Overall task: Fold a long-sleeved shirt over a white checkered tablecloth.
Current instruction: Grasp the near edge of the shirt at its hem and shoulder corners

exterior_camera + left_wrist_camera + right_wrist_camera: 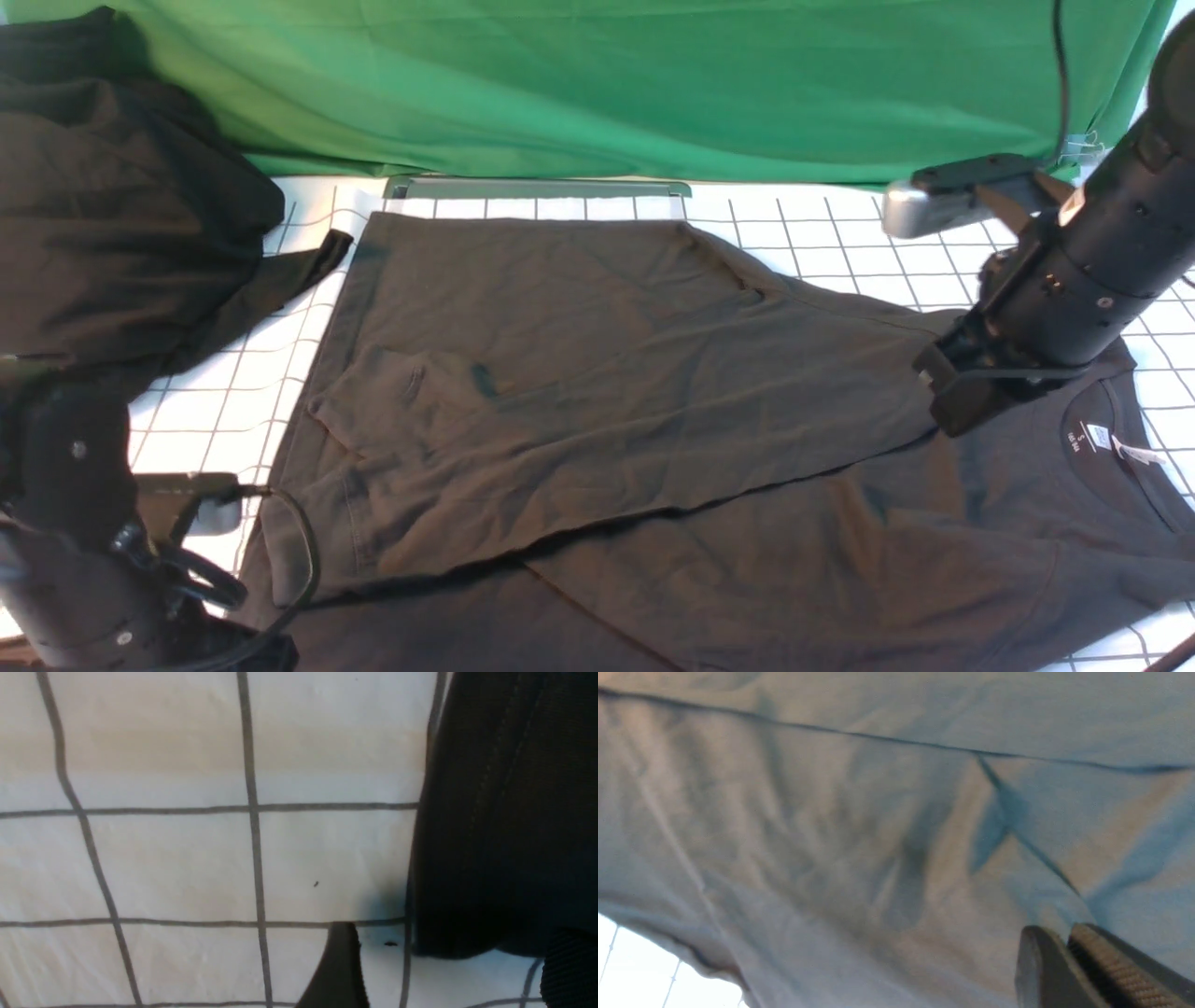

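Note:
The long-sleeved shirt [597, 392] lies spread on the white checkered tablecloth [822, 247], its far side folded over toward the front. Its collar and white neck label [1100, 437] lie at the right. My right gripper [1057, 940] hovers over the shirt's cloth beside the collar, its fingers together with nothing seen between them. My left gripper [455, 970] is open just above the tablecloth [187, 858] at the shirt's left hem [490, 835]. The hem's edge lies ahead of the gap between its fingers. The chest logo is hidden.
A blacker, bulkier heap of cloth [121, 205] sits at the back left, one strip of it reaching the shirt's far corner. Plain green fabric [607, 84] hangs along the back. A grey metal bar [537, 187] lies at the tablecloth's far edge.

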Available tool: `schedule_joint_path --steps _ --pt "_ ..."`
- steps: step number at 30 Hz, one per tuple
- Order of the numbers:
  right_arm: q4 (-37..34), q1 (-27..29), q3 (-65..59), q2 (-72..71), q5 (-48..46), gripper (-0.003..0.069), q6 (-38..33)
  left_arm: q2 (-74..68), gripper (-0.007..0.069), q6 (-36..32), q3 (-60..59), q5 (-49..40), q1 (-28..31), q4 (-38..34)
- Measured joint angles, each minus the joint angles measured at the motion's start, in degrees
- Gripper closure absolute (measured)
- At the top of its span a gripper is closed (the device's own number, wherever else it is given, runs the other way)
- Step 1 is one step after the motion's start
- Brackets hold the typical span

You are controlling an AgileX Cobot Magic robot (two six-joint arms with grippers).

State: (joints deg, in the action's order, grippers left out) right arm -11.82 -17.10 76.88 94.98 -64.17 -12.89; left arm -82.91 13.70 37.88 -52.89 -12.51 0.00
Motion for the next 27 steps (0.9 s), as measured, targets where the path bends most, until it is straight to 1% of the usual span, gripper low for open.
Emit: schedule_joint_path --steps 3,6,7,10,11,12,13,15,16,18,21,23,24,25,26,27 --pt "0.0 -0.5 0.0 0.0 -0.8 0.0592 -0.2 -1.2 0.0111 0.0 -0.3 0.9 0.0 0.5" --pt "0.2 -1.1 0.0 -0.1 -3.6 0.0589 -0.8 -3.1 0.0174 0.0 -0.4 3.7 0.0 0.5" --pt "0.2 -1.2 -0.1 -0.2 -4.3 0.0588 -1.1 -3.6 0.0209 -0.1 -0.4 4.0 0.0 0.4" --pt "0.6 -1.7 -0.8 -1.4 -5.0 0.0586 -1.6 -4.3 0.0362 -2.2 -0.1 3.7 0.0 -1.0" --pt "0.6 -1.7 -0.9 -1.5 -5.1 0.0586 -1.6 -4.3 0.0388 -2.4 -0.1 3.7 0.0 -1.1" --pt "0.5 -1.7 -1.8 -2.7 -5.1 0.0585 -1.7 -4.2 0.0483 -3.1 -0.1 3.6 0.0 -1.4" --pt "0.5 -1.7 -2.5 -3.5 -5.1 0.0583 -1.7 -4.0 0.0539 -3.4 -0.1 3.4 0.0 -1.4" --pt "0.6 -2.0 -4.9 -5.8 -5.1 0.0571 -1.7 -2.9 0.0594 -3.5 -0.1 2.6 0.0 -0.7" --pt "0.7 -2.1 -5.2 -6.3 -5.1 0.0563 -1.8 -2.7 0.0594 -3.5 -0.1 2.6 0.0 -0.7" --pt "1.0 -4.1 -8.9 -8.2 -4.8 0.0515 -2.4 0.1 0.0603 -3.6 -0.1 1.2 0.0 -0.4" --pt "1.0 -8.5 -14.2 -9.0 -2.7 0.04 -3.1 4.2 0.0605 -3.7 0.0 -0.7 0.0 0.0" --pt "1.0 -13.8 -18.5 -9.0 1.0 0.0295 -3.1 7.0 0.0605 -3.7 0.0 -2.0 0.0 0.8" --pt "0.9 -15.9 -20.3 -9.0 3.0 0.0269 -3.1 7.9 0.0605 -3.7 0.0 -2.4 0.0 1.0" --pt "1.0 -18.4 -22.5 -9.0 5.8 0.0225 -3.1 8.6 0.0605 -3.7 0.0 -3.1 0.0 1.3" --pt "1.3 -21.3 -25.0 -9.0 9.5 0.0197 -2.4 9.5 0.0605 -3.7 0.0 -3.9 0.0 1.6" --pt "1.3 -22.2 -25.7 -9.0 10.7 0.0195 -2.2 9.7 0.0605 -3.7 0.0 -4.0 0.0 1.6"
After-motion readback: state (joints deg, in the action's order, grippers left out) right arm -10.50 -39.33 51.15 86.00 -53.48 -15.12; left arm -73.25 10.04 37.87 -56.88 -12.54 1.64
